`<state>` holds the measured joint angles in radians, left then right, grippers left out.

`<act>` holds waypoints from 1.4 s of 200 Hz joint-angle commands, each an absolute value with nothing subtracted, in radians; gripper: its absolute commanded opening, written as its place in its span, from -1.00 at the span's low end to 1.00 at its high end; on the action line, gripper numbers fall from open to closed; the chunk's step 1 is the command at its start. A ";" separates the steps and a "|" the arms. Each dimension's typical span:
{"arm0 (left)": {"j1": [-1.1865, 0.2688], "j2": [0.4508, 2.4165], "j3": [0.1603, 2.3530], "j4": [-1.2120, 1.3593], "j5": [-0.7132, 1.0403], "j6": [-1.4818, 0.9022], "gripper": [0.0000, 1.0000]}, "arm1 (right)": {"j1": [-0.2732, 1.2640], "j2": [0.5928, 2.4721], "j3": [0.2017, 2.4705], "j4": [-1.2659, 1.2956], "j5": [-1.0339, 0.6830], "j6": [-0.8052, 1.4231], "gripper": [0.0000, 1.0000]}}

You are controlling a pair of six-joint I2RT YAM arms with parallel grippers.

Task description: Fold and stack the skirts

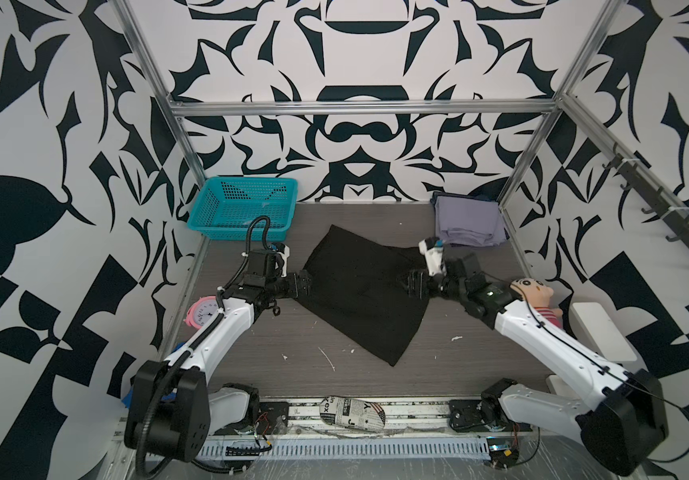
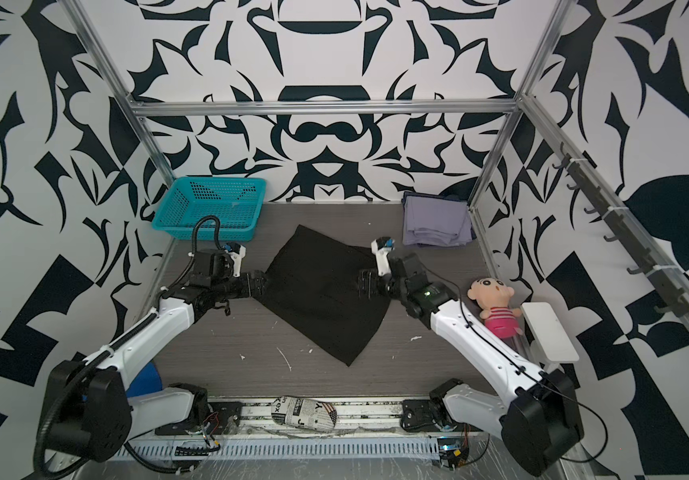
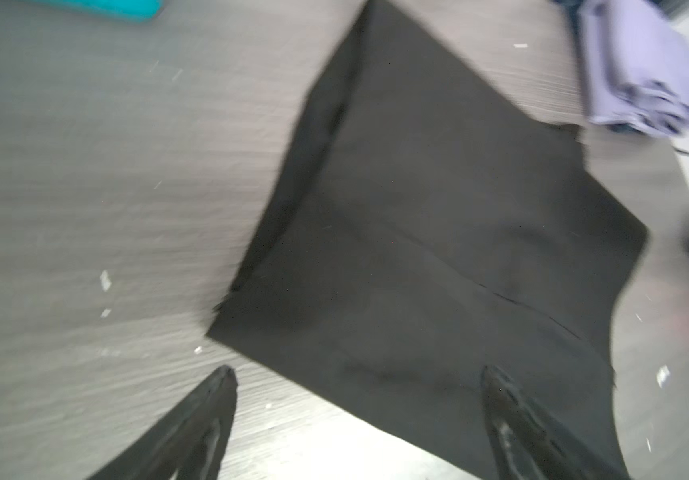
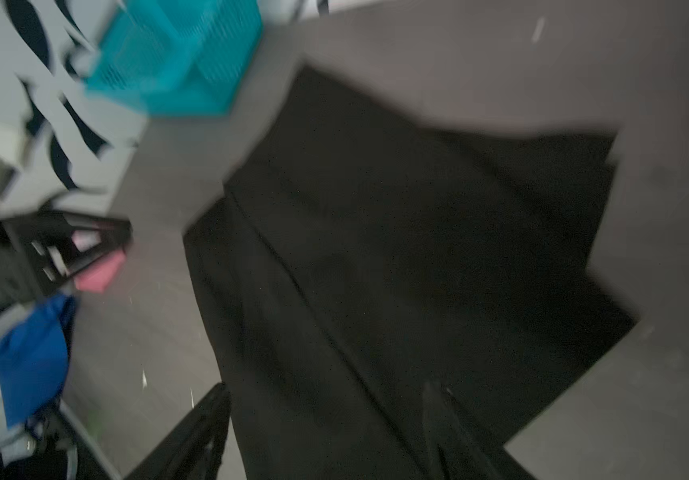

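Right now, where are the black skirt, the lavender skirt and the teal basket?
black skirt (image 1: pixel 363 291), in a top view, middle of the spread cloth.
lavender skirt (image 1: pixel 467 220), in a top view, top layer of the folded pile.
teal basket (image 1: pixel 251 180), in a top view, its far rim.

Flat skirt (image 1: pixel 359 291) centre; basket (image 1: pixel 205 205) behind left; folded skirts (image 1: pixel 469 224) behind right.

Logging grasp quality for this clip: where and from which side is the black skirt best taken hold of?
Probably at its two side edges: the black skirt lies flat and spread on the table, so only edges offer a pinch. The left hand should come from the left, the right hand from the right; both stand open at those edges.
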<state>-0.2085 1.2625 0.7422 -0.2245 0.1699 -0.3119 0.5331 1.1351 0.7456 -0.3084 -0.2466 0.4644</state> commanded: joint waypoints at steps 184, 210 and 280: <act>-0.158 1.469 0.913 -0.384 0.144 -0.372 -1.00 | 0.840 1.138 0.432 -0.020 -0.360 0.806 -0.84; -0.155 1.328 0.942 -0.459 0.079 -0.403 -1.00 | 0.790 1.048 0.589 -0.241 -0.359 0.682 -1.00; -0.161 1.263 0.892 -0.463 0.246 -0.409 0.36 | 0.464 0.974 0.764 -0.515 -0.583 0.466 -1.00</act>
<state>-0.1608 1.2034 0.9394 -0.4290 0.1268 -0.3908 0.5114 0.9760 0.7341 -0.3576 -0.5182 0.5743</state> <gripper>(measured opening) 0.600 0.054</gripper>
